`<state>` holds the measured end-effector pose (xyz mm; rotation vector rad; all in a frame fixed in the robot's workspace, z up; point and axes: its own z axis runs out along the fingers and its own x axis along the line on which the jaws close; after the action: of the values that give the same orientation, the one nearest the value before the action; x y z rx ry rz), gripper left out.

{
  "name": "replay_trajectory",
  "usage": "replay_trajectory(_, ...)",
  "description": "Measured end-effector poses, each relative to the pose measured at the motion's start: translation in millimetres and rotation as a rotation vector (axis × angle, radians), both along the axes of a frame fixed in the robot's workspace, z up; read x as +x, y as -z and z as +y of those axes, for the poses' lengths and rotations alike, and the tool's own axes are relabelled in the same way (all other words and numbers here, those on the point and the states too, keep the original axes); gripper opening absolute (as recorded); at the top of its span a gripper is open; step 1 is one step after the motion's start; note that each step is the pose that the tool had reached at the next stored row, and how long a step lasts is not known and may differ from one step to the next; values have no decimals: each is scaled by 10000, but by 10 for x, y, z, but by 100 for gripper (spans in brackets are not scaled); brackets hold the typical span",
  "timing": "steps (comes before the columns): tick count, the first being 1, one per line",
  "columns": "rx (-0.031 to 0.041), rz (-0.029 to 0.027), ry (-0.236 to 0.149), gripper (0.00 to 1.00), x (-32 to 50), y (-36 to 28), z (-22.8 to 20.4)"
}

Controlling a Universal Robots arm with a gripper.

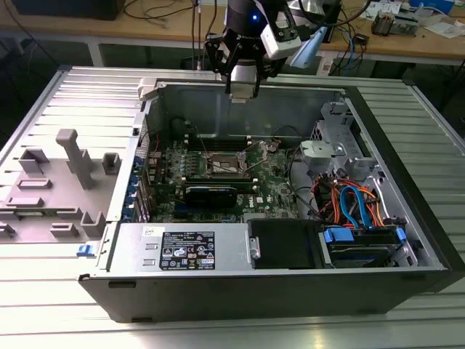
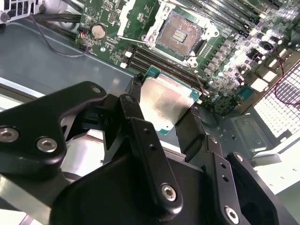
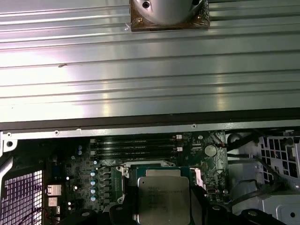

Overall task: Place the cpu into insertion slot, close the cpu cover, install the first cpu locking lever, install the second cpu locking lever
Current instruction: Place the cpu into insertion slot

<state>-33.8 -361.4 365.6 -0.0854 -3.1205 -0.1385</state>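
Holding the cpu (image 2: 165, 96) in mid-air, the gripper (image 2: 167, 107) was clenched on two opposite edges of the chip, whose metal top faced the cameras in both wrist views. The chip sat above the insertion slot (image 2: 180, 33) and off to one side of it, well apart, touching nothing on the board. In the exterior view the gripper hung high above the slot, over the case wall beyond it.

Progress: step one was not finished. The slot was bare, contact field fully exposed, nothing seated. The cpu cover (image 2: 140, 21) looked swung up off the slot, but the angle was poor, so treat that as probable only. The cover was not closed and, judging by the exposed slot, neither locking lever was installed. All four steps were left to do.

Containers: the computer case (image 1: 407, 156) lay on its side with the panel off. Placed from the slot:
- motherboard (image 1: 272, 182) carrying it
- black memory slots (image 2: 145, 55) just beside it
- black graphics card (image 1: 211, 193) near it
- power supply (image 1: 182, 251) further out past the card
- drive bay with blue and orange cables (image 1: 356, 207), well apart toward the exterior view's right
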Motion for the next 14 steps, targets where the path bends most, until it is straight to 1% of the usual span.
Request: replay_trajectory(14,-1,0,16,54,0,1,0)
